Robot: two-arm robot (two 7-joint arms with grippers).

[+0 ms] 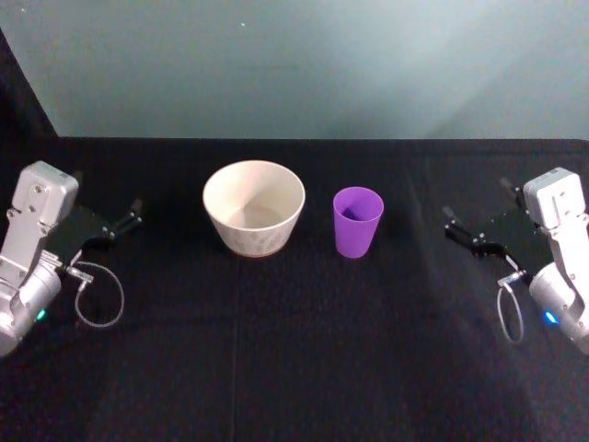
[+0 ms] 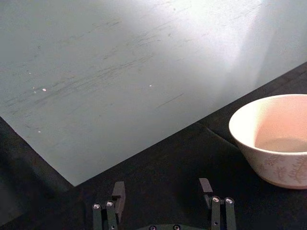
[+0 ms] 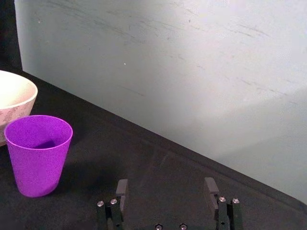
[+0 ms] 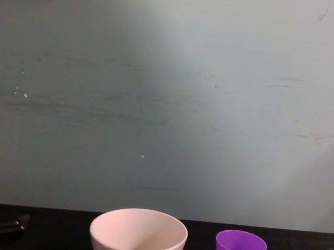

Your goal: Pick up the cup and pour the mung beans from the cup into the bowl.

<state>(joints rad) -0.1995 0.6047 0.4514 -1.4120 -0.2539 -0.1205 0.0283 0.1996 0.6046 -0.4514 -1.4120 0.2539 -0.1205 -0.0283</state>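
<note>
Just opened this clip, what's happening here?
Nothing is being handled yet. The purple cup stands upright on the black table, just right of the cream patterned bowl, not touching it. The left gripper and right gripper sit open at the table's outer sides, holding nothing. Pouring has not started.

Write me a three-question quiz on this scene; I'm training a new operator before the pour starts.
1. True or false: the cup stands upright on the robot's right of the bowl.
2. The right pincer is: A) shut on the cup; B) open and apart from the cup; C) inside the bowl.
3. Which pincer is nearer the bowl?

Key: 1 true. 2 B. 3 the left pincer, which is also open and holds nothing.
</note>
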